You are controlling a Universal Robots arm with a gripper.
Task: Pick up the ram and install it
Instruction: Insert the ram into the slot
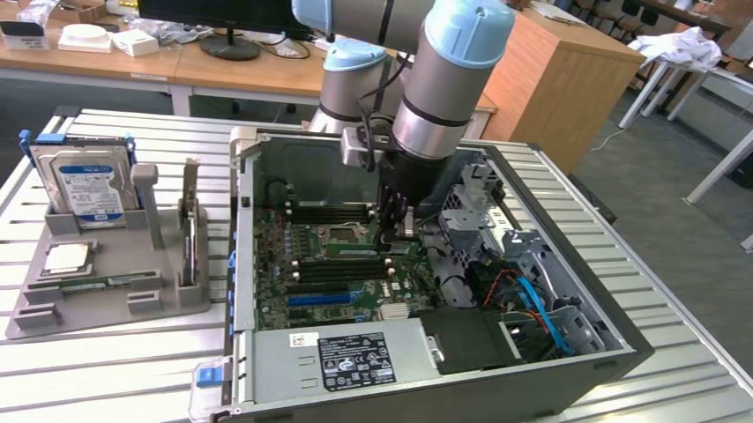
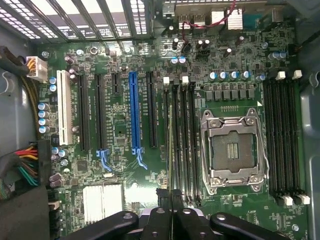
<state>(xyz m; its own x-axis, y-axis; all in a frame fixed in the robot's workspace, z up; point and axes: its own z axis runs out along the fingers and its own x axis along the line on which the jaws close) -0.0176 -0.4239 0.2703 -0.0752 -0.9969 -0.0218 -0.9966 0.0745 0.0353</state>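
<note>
My gripper (image 1: 403,231) reaches down inside the open computer case (image 1: 612,348), just above the motherboard (image 1: 353,291). In the wrist view the gripper (image 2: 171,201) is shut on the ram (image 2: 170,160). The ram shows edge-on as a thin green strip running out from between the black fingertips (image 2: 161,197). It hangs over the bank of black memory slots (image 2: 183,140) beside the silver CPU socket (image 2: 234,150), lined up along their length. I cannot tell whether its lower edge touches a slot.
A second bank of memory slots (image 2: 282,140) lies past the socket. Expansion slots, one of them blue (image 2: 133,112), sit on the other side. On the exterior view's left a grey holder (image 1: 106,308) carries a blue-labelled hard drive (image 1: 88,189) and a square CPU chip (image 1: 67,258). The power supply (image 1: 341,357) fills the case's near end.
</note>
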